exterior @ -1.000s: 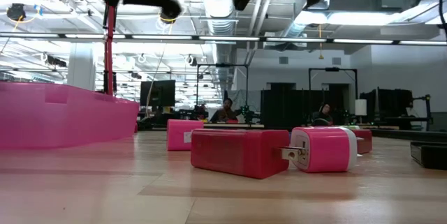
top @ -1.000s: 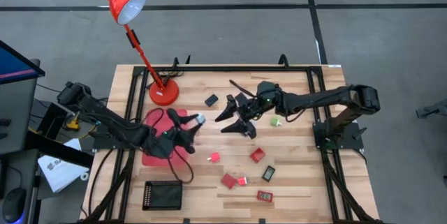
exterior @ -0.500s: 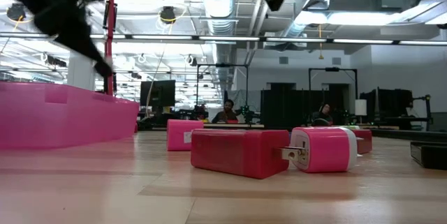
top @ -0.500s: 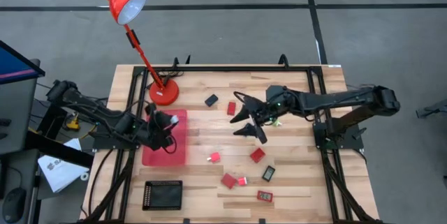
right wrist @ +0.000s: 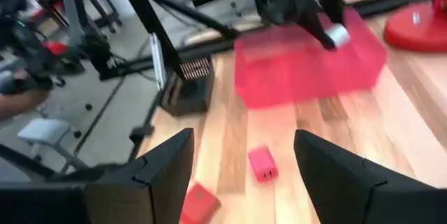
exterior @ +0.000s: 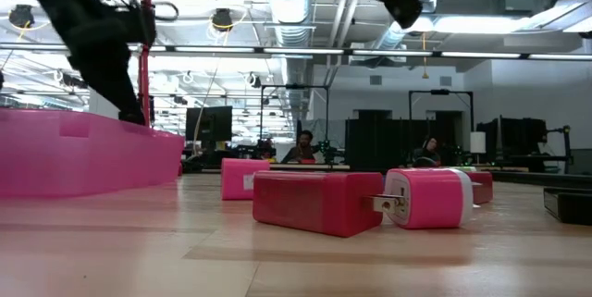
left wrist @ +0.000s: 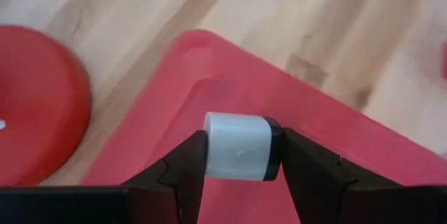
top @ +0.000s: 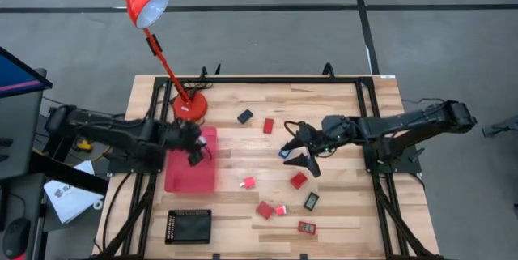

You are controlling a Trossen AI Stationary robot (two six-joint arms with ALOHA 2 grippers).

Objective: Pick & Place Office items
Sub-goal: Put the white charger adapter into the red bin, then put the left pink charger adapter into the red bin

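Placing step: left gripper [left wrist: 241,175] clenches a white block [left wrist: 237,146] directly above the red tray [left wrist: 391,161]; release comes next. Right gripper [right wrist: 241,165] hangs released.

Grey floor [top: 421,33], ceiling ducts [exterior: 291,1]

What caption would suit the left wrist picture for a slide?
Left end effector holds a small white block above the red tray.

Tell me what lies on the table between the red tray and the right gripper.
In the high view, a few small objects lie between the red tray and the open right gripper.
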